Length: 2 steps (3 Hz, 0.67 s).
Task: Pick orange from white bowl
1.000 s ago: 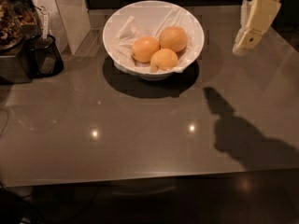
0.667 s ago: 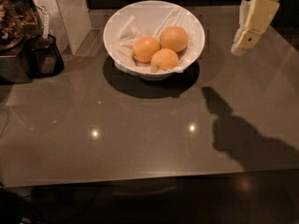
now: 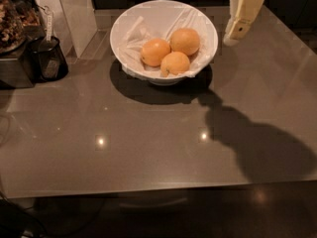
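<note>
The cream-coloured, slab-like gripper (image 3: 233, 35) hangs in the air above the far right part of the glossy grey-brown bench (image 3: 148, 152). It carries nothing. Whether the jaws stand apart or together I cannot tell from this angle.

The large round glossy white bowl (image 3: 124, 38), lined with crumpled white paper or cloth, sits just to the left of the jaws and lower down, resting on the bench. Three round, smooth-skinned oranges lie in it, bunched together. The nearest to the jaws is the orange (image 3: 185, 41) on the bowl's right side. A second (image 3: 174, 63) sits in front of it and a third (image 3: 155, 51) lies furthest from the jaws.

This looks like the approach step: no fruit is grasped and the jaws are outside the bowl's rim. The next move probably calls for travelling left over the rim, then descending onto one fruit with the jaws wide enough to straddle it. The neighbouring fruit touch, so finding clearance may be awkward, and the loose lining could snag.
</note>
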Motion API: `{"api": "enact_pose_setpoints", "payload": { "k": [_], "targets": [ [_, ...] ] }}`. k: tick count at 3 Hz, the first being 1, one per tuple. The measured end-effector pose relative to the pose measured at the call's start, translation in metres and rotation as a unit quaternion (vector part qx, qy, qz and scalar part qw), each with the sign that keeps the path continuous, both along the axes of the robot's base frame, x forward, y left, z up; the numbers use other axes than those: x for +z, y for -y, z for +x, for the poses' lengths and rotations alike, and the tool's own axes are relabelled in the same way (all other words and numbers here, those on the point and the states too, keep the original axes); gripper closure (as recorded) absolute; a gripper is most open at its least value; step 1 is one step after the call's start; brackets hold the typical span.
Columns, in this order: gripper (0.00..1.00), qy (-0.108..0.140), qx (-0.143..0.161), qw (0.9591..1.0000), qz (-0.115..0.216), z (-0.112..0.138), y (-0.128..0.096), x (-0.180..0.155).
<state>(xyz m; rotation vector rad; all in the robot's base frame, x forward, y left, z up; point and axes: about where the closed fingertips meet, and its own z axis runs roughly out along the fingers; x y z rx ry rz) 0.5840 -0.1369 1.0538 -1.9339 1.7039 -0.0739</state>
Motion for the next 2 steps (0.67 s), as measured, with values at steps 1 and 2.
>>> {"api": "enact_pose_setpoints", "payload": {
  "k": [1, 2],
  "targets": [
    [0.00, -0.010, 0.042, 0.9990, 0.007, 0.027, -0.031, -0.015],
    [0.00, -0.031, 0.067, 0.9972, 0.012, 0.046, -0.052, -0.036]
  ]
}}
